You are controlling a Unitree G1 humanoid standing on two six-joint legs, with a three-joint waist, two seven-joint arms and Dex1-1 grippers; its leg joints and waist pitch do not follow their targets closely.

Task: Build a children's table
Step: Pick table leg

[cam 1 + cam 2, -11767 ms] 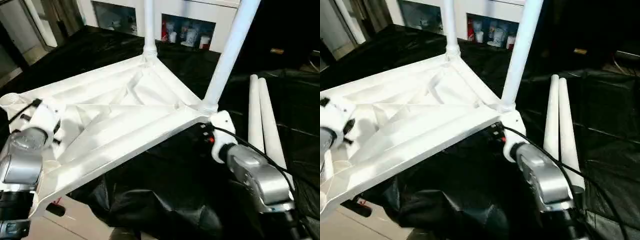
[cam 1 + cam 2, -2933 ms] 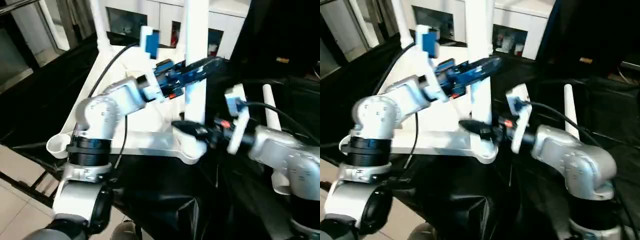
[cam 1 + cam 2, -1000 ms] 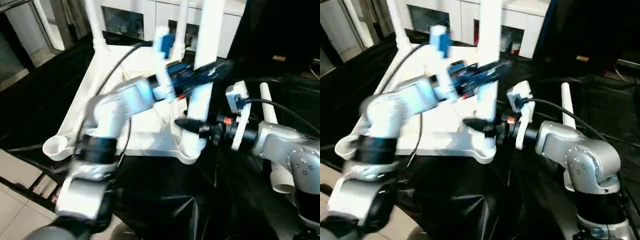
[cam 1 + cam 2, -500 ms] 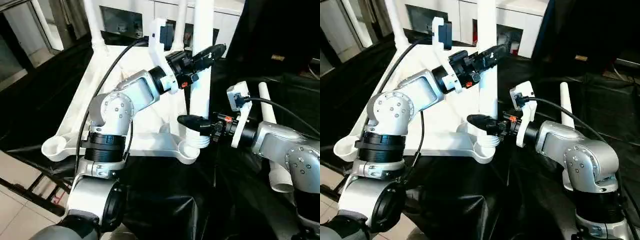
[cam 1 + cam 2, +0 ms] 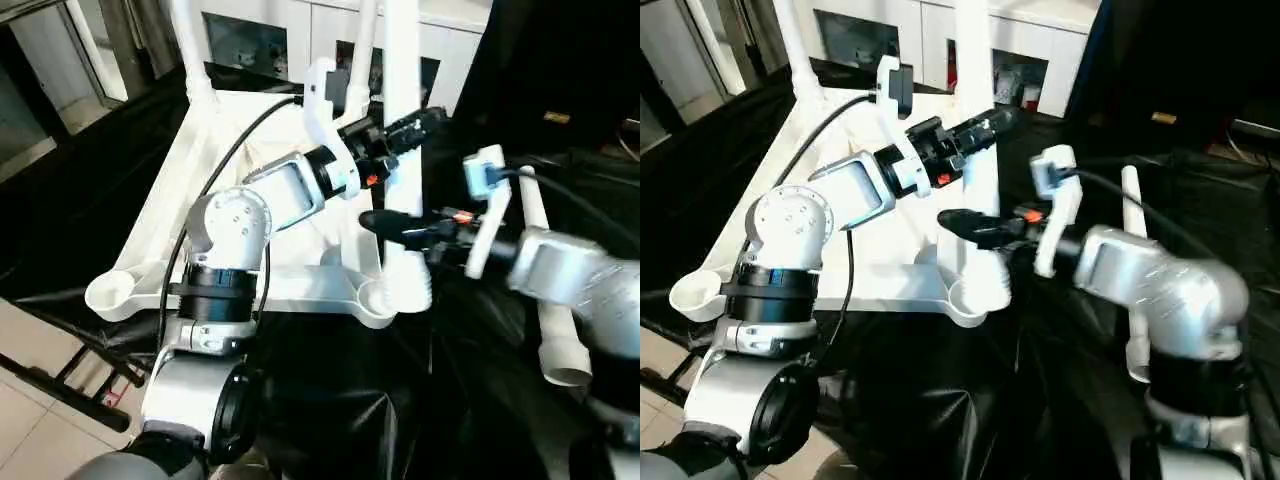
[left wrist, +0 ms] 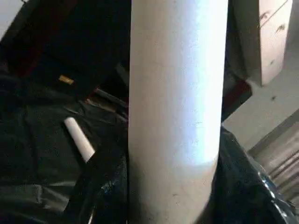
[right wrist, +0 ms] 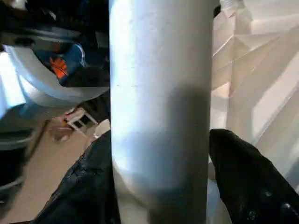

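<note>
Both hands, left hand (image 5: 425,121) above right hand (image 5: 385,222), grip the leg (image 5: 402,60) upright; next it needs pressing into the tabletop (image 5: 215,170) corner socket (image 5: 378,297) below.

Tabletop (image 5: 215,190) plain white, ribbed underside also white, no print. Upright leg (image 5: 403,120) at the near corner socket (image 5: 372,297): white, glossy highlight down one side, greyer shade low on the tube in the wrist views. Spare leg (image 5: 545,290) lying on the drape: same white. Work table drape (image 5: 330,400): shiny black, creased, grey reflections. Left gripper (image 5: 415,128): black fingers, white camera bracket, small red-orange mark at the wrist. Right gripper (image 5: 395,224): black fingers, white bracket, orange-red mark too. Forearms silver with black joint bands, black cables. Cabinet (image 5: 330,30) behind is white. Floor (image 5: 40,420) pale beige tile.
</note>
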